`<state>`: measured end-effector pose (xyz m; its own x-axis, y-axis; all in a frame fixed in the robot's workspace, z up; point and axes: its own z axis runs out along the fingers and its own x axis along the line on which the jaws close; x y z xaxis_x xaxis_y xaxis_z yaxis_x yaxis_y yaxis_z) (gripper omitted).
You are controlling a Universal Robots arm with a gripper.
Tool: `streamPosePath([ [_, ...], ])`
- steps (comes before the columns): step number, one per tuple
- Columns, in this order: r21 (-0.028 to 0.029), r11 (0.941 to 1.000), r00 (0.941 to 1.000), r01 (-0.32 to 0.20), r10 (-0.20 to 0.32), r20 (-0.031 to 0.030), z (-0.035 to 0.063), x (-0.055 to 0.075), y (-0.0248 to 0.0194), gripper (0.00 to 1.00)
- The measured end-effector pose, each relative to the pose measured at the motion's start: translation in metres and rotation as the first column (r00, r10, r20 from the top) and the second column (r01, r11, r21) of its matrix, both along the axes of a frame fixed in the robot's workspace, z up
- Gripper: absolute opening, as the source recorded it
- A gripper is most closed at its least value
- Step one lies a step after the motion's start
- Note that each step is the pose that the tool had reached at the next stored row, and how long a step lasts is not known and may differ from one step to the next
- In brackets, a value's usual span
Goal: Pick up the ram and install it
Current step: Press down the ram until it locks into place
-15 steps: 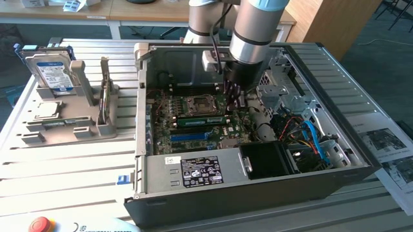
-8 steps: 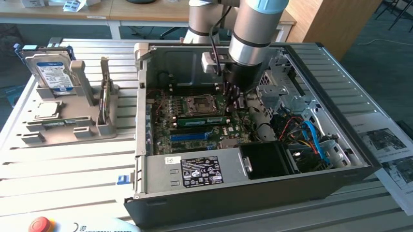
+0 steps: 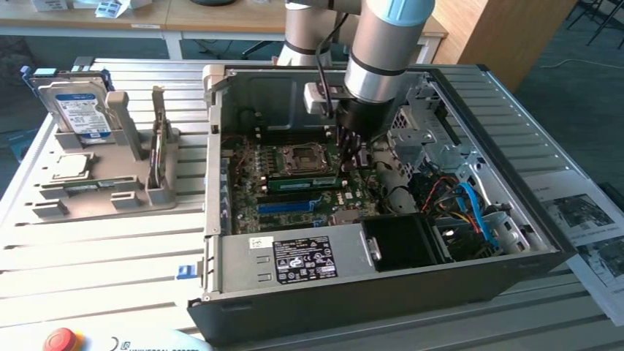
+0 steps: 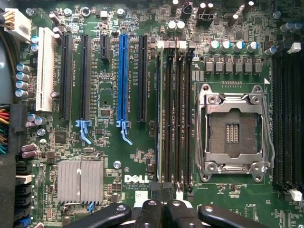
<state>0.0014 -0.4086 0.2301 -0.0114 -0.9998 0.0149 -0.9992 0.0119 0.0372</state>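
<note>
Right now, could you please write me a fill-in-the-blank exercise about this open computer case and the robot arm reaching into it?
1. The boxy silver hard drive stands on the exterior view's ___ of the open black computer case.
2. The square metal-framed CPU socket is ___.
3. The long slot between two black expansion slots is coloured ___.
4. The black gripper, above the green motherboard, is ___.
Missing words: left; empty; blue; shut.

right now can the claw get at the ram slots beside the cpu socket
Probably yes: the claw hangs shut inside the open case, right over the ram slots, with no cable or part crossing them.
</note>
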Motion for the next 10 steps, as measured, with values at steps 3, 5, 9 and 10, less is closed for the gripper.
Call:
streamPosePath([
  [3, -0.0001, 1.0, 1.0, 0.0, 0.0, 0.0, 0.0, 0.0, 0.0, 0.1],
  [5, 0.0003, 1.0, 1.0, 0.0, 0.0, 0.0001, -0.0005, 0.0, 0.0, 0.1],
  [9, 0.0001, 1.0, 1.0, 0.0, 0.0, 0.0, -0.0029, 0.0, 0.0, 0.1],
  [10, 0.0001, 1.0, 1.0, 0.0, 0.0, 0.0, -0.0035, 0.0, 0.0, 0.1],
])
